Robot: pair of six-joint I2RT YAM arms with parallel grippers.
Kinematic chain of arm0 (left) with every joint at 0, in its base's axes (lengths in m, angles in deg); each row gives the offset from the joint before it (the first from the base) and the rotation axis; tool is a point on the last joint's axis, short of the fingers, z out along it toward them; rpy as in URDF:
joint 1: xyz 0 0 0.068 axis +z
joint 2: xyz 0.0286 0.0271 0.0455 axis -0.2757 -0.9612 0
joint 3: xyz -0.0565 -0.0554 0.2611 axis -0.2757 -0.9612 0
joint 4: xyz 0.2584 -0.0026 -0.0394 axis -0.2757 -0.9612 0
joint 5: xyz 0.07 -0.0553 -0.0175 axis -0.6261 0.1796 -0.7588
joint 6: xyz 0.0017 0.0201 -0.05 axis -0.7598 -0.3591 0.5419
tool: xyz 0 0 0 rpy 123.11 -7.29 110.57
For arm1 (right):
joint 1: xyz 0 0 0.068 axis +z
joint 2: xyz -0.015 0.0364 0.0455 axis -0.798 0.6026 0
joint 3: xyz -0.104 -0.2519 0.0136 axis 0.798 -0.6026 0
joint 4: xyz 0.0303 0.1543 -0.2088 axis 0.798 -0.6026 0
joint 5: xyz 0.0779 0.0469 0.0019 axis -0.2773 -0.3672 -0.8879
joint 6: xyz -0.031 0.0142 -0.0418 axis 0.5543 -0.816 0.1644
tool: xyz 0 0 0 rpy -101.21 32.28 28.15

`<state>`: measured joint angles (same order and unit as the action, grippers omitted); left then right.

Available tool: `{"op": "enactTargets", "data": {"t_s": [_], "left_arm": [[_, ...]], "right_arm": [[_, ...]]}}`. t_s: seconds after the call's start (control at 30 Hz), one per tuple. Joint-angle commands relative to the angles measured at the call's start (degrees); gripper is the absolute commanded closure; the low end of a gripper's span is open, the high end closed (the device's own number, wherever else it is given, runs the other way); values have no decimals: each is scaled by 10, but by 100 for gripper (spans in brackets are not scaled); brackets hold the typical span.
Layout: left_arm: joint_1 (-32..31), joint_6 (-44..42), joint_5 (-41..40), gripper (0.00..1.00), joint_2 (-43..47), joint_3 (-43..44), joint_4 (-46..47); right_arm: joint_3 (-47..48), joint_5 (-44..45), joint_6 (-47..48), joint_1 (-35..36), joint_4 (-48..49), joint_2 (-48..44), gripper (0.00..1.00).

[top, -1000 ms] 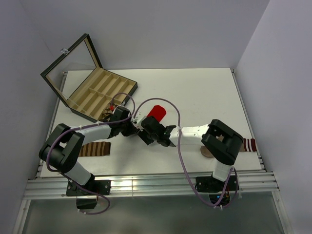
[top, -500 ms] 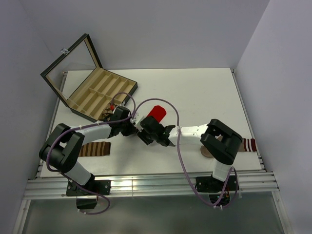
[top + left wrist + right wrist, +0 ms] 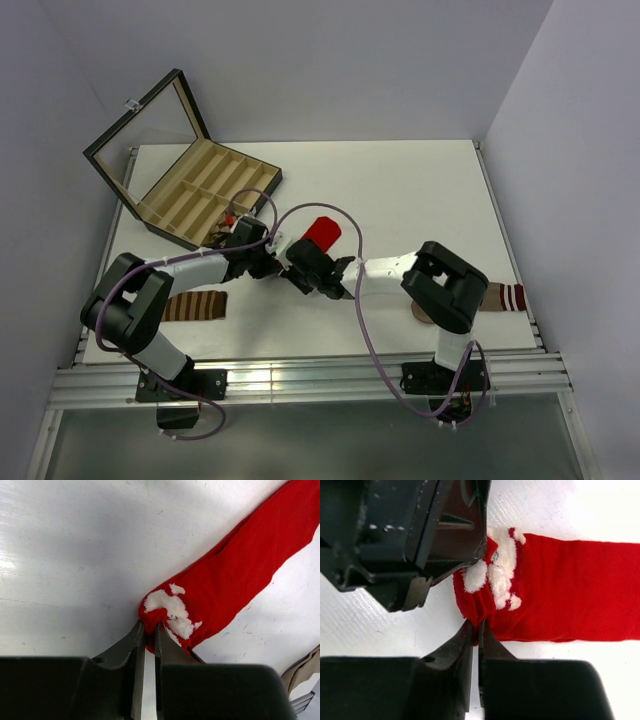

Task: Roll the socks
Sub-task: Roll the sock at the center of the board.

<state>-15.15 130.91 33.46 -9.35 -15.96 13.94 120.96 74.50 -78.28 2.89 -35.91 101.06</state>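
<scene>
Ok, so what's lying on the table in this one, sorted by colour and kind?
bright red sock: 1
brown-and-cream ring-striped sock: 1
tan sock with a striped cuff: 1
tan cloth, mostly out of view, kind unclear: 1
black compartment case with tan dividers, lid open: 1
Total: 5

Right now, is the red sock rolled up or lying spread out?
Mostly spread: the red sock lies flat; only its white-patched end is bunched, pinched by the left gripper and right gripper.
</scene>
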Motion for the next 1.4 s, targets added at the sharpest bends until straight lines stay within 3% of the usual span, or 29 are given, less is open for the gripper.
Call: {"op": "enactTargets", "data": {"t_s": [0.0,0.03,0.17,0.4,0.53,0.67,1.13,1.23,1.37], "left_arm": [[-1,-11,-14,96,7,10,-12],[-1,-10,-19,94,10,8,-9],[-1,10,-35,80,45,-9,1],[0,65,-47,43,114,-54,34],[0,86,-36,36,125,-74,75],[-1,98,-19,38,115,-82,90],[-3,95,7,58,23,-66,97],[-3,92,6,66,13,-65,91],[-5,87,8,90,10,-62,85]], "right_arm": [[12,-49,-13,-11,-43,14,95],[18,-66,-28,-17,-49,14,100],[27,-169,-81,-65,-75,12,100],[56,-394,-165,-161,-111,53,100],[65,-477,-241,-189,-98,91,100],[48,-532,-307,-215,-49,111,100],[46,-517,-334,-222,-44,132,100],[46,-497,-323,-222,-54,125,100],[46,-451,-291,-219,-72,95,95]]}}
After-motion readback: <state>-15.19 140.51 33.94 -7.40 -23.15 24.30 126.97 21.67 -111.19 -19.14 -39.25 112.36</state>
